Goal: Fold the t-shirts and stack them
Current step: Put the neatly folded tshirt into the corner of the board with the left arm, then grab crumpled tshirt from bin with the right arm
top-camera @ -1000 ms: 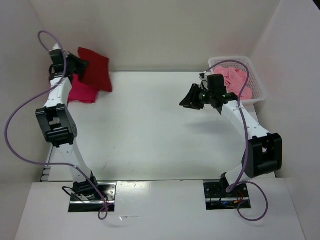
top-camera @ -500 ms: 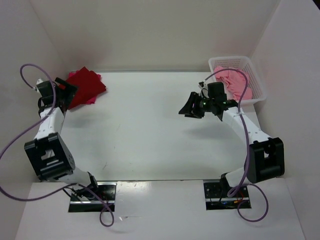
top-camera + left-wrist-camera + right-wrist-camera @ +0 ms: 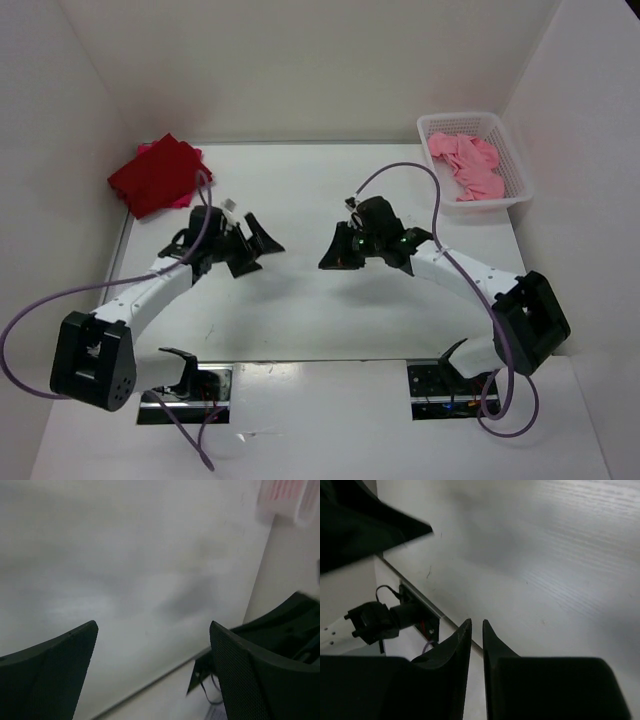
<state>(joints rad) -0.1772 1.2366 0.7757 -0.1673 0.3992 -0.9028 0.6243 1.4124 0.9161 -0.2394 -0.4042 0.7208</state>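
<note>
A folded dark red t-shirt lies at the table's back left, with a bright crimson-pink t-shirt's edge peeking out beneath it. The light pink t-shirt sits crumpled in the white basket at the back right. My left gripper hovers over the bare table middle, open wide and holding nothing. Facing it from the right, my right gripper has its fingers nearly together with only a thin slit and nothing between them.
White walls enclose the table on three sides. Both arm bases sit at the near edge, with purple cables looping off each arm. The left wrist view catches the blurred basket and the dark bulk of the right arm.
My left gripper let go of the dark red t-shirt, opened and swung from the back left to the table middle. My right gripper moved left from the basket and closed its fingers.
</note>
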